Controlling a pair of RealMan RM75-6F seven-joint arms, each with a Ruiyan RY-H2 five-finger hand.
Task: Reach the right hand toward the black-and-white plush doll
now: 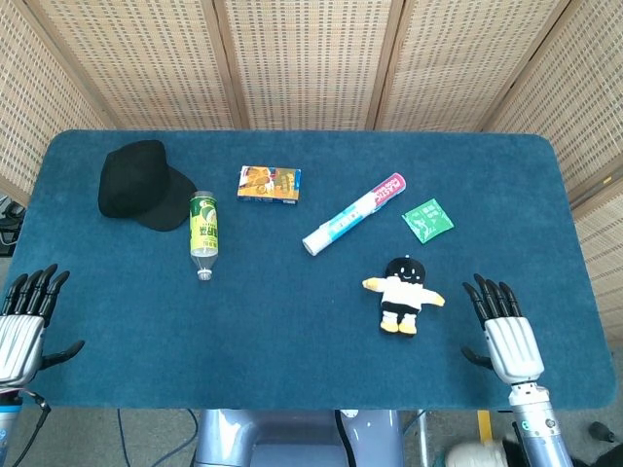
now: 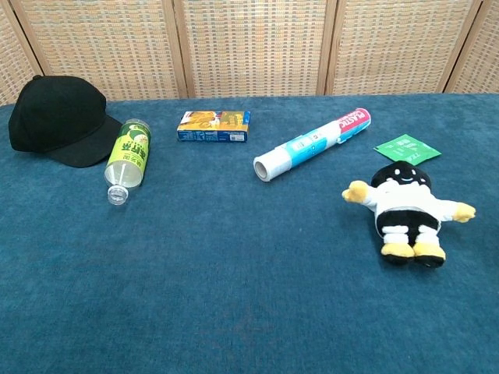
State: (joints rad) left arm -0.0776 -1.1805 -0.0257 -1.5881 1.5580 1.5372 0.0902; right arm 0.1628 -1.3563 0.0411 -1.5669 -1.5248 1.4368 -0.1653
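Observation:
The black-and-white plush doll [image 1: 403, 293] lies on its back on the blue table, head toward the far side, with yellow hands and feet; the chest view shows it at the right [image 2: 405, 209]. My right hand [image 1: 500, 329] hovers at the table's near right edge, fingers spread and empty, about a hand's width to the right of the doll. At the near left corner my left hand [image 1: 23, 324] is also open and empty. Neither hand shows in the chest view.
A black cap [image 1: 138, 183], a green-labelled bottle [image 1: 203, 233] lying down, a small snack box [image 1: 269, 183], a rolled tube [image 1: 352, 213] and a green packet [image 1: 427, 219] lie across the far half of the table [image 1: 292, 321]. Wicker panels stand behind.

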